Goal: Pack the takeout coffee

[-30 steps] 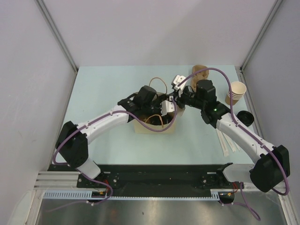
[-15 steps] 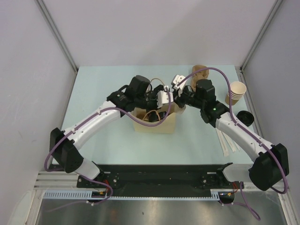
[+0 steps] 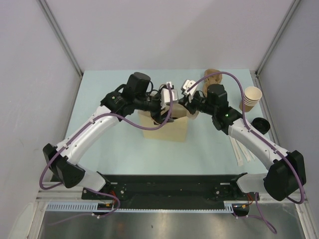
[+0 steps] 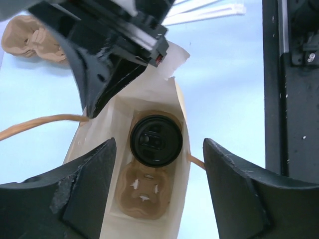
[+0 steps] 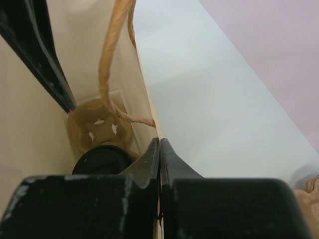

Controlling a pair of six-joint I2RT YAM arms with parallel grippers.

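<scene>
The coffee [image 4: 155, 140] sits at the bottom of the paper bag [image 4: 149, 94], directly under the left gripper [image 4: 159, 143] and framed between its two fingers, in one pocket of a cardboard carrier [image 4: 144, 196]. That gripper hangs above the bag mouth with its jaws spread wide and nothing in them. The right gripper [image 5: 159, 142] is pinched flat on the bag's rim, with the coffee down and to the left of its fingers, past a dangling twisted handle [image 5: 112, 55]. I'd take a paper cup like this to be light and easy to crush. Squeezed near the top, it would buckle or pop its lid [image 5: 102, 162]. A gentle hold on the sides below the rim seems safest to me, or better, lifting by the carrier. Only the black lid shows from either wrist camera. The cup's wall is hidden beneath it, so I can't tell whether it is full or whether the lid is pressed on. From overhead the arms cover the bag's opening.
</scene>
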